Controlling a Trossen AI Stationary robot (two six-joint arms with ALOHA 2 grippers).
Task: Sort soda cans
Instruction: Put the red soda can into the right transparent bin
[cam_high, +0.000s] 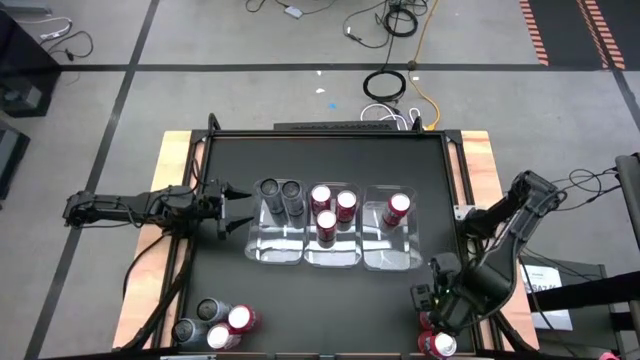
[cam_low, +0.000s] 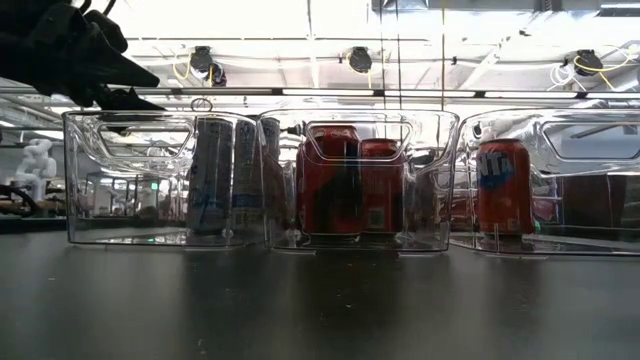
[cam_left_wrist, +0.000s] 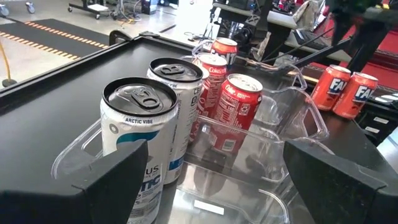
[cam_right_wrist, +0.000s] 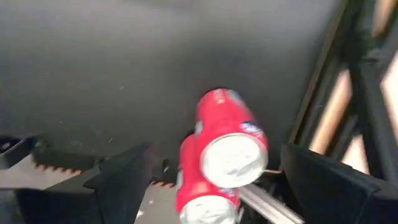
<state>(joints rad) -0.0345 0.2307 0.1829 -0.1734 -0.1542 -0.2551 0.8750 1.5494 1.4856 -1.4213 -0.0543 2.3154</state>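
Fingers apart on the left gripper (cam_high: 236, 207), level beside the left tray (cam_high: 277, 247) holding two silver cans (cam_left_wrist: 140, 140) marked "ARCTIC VIBE". Fingers apart too on the right gripper (cam_right_wrist: 211, 168), above two red cans (cam_right_wrist: 231, 144) at the table's near right corner, labelled Fanta. Coca-Cola cans (cam_left_wrist: 237, 107) in the middle tray (cam_high: 333, 250), a red Fanta can (cam_low: 504, 186) in the right tray (cam_high: 392, 253), more cans (cam_high: 214, 325) at the near left corner.

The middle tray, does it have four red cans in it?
No, the middle tray holds only three red cans in the high view, standing close together at its far end.
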